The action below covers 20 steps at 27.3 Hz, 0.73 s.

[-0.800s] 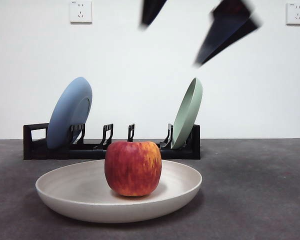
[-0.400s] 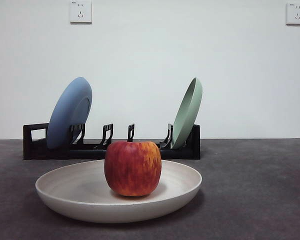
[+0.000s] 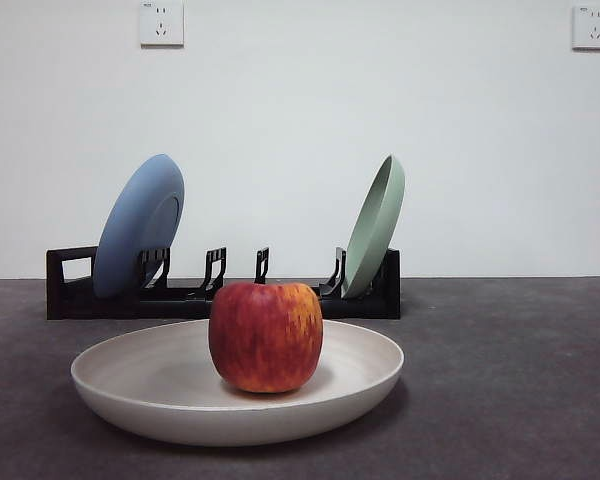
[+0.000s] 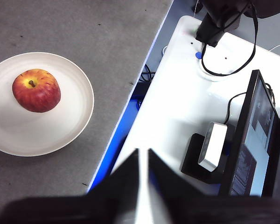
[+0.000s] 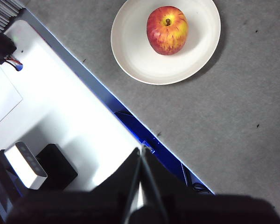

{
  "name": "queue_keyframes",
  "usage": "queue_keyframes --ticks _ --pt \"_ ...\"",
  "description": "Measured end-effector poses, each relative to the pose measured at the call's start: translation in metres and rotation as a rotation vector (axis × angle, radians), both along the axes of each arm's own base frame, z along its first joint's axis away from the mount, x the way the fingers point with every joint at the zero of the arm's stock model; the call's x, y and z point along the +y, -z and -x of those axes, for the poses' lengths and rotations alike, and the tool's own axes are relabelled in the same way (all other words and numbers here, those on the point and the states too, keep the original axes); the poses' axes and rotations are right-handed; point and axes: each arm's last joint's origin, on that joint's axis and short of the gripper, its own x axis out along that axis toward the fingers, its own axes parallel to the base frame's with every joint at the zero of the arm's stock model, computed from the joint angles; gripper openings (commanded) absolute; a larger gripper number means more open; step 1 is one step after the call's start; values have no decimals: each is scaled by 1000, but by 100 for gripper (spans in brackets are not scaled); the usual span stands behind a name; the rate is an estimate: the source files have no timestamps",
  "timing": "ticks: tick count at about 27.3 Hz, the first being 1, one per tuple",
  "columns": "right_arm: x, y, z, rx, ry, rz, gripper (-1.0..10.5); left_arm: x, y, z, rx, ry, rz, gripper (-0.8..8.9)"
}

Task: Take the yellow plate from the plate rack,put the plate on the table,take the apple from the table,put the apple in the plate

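Note:
The red apple (image 3: 266,336) rests in the cream yellow plate (image 3: 160,385), which lies flat on the dark grey table (image 3: 520,380) in front of the black plate rack (image 3: 68,285). The apple (image 4: 36,90) and plate (image 4: 60,126) show in the left wrist view, and the apple (image 5: 167,30) and plate (image 5: 140,60) show in the right wrist view. My left gripper (image 4: 143,161) is shut and empty, high above the table's edge. My right gripper (image 5: 141,161) is shut and empty, high above the same edge. Neither gripper shows in the front view.
A blue plate (image 3: 140,225) leans in the rack at the left and a pale green plate (image 3: 376,225) at the right. A white desk (image 4: 177,107) with a monitor (image 4: 252,140) and cables lies beside the table.
One second ago two dark gripper tips hung at the top of the front view; they have risen out of it. The apple and plate have not moved.

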Motion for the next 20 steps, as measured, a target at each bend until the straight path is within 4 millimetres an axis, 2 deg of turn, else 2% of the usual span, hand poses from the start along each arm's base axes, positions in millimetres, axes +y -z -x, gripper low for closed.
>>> queue_keyframes --ticks 11,20 --pt "0 0 -1 -5 8 9 2 0 0 0 -1 -1 -2 -4" --pt "-2 1 -4 -91 91 91 2 -1 0 0 0 -1 -3 -4"
